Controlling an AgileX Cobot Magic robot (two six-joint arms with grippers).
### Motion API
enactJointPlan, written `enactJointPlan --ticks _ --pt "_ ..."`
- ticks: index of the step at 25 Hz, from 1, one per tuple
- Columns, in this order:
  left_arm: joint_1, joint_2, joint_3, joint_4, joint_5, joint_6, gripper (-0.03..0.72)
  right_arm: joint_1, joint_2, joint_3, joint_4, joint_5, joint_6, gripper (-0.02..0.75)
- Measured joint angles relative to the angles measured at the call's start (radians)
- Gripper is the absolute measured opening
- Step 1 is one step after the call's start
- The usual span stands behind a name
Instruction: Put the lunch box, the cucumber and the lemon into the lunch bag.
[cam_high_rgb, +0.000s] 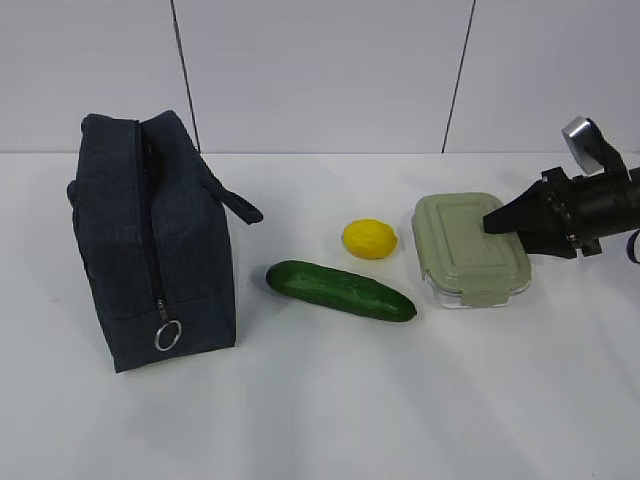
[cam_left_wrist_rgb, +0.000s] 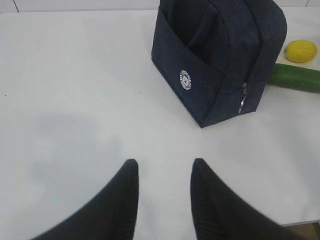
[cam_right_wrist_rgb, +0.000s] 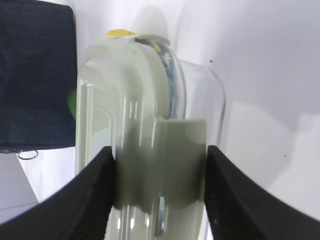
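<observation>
The lunch box (cam_high_rgb: 465, 245), clear with a sage-green lid, lies on the table at the right. My right gripper (cam_high_rgb: 492, 222) holds its right end. In the right wrist view the two fingers (cam_right_wrist_rgb: 159, 148) press flush on either side of the lunch box (cam_right_wrist_rgb: 150, 100) at its lid clip. The yellow lemon (cam_high_rgb: 369, 238) and the dark green cucumber (cam_high_rgb: 340, 290) rest in the middle. The navy lunch bag (cam_high_rgb: 160, 240) stands at the left with its zipper open. My left gripper (cam_left_wrist_rgb: 165, 161) hovers open over bare table, short of the lunch bag (cam_left_wrist_rgb: 215, 55).
A white tabletop (cam_high_rgb: 330, 400) runs back to a white panelled wall (cam_high_rgb: 320, 70). The bag's strap handle (cam_high_rgb: 238, 203) sticks out toward the lemon. The zipper's ring pull (cam_high_rgb: 168, 335) hangs at the bag's near end.
</observation>
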Motion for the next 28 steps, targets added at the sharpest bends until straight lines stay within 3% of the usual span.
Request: enactJointPlan --ticks 16,28 --pt "0.0 0.0 0.0 0.0 0.0 0.0 0.24 0.0 -0.226 0.002 -0.015 0.011 0.231 0.413" --pt "0.0 0.0 0.0 -0.019 -0.002 0.0 0.24 0.03 -0.341 0.008 -0.044 0.029 0.291 0.413"
